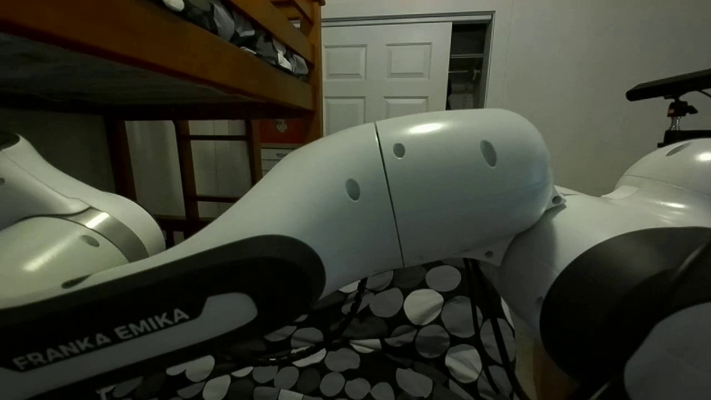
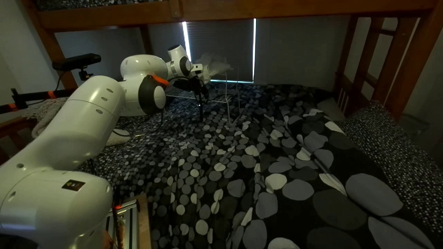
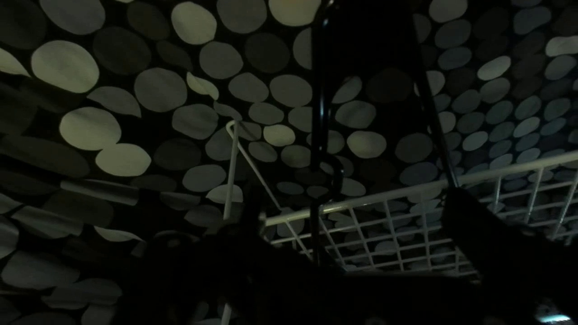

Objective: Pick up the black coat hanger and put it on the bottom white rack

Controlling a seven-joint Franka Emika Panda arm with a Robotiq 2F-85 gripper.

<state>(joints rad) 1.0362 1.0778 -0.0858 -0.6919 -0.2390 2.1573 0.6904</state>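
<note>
The black coat hanger (image 3: pixel 320 90) shows in the wrist view as two dark shiny rods, the left one with a notch. Its left rod crosses the front rail of the white wire rack (image 3: pixel 384 196); I cannot tell if it hooks there. My gripper (image 3: pixel 354 198) is a dark silhouette with fingers wide apart. The left rod lies between them, and the right rod meets the right fingertip. In an exterior view, my gripper (image 2: pixel 199 89) is at the front edge of the rack (image 2: pixel 227 103), with the hanger (image 2: pixel 200 110) hanging below. The arm blocks the view elsewhere.
A dotted bedspread (image 2: pixel 221 166) lies under the rack. The bunk bed's upper wooden beam (image 2: pixel 242 10) runs above the arm. A pale translucent bundle (image 2: pixel 216 65) is by the gripper and rack. A camera on a mount (image 2: pixel 76 62) stands at the left.
</note>
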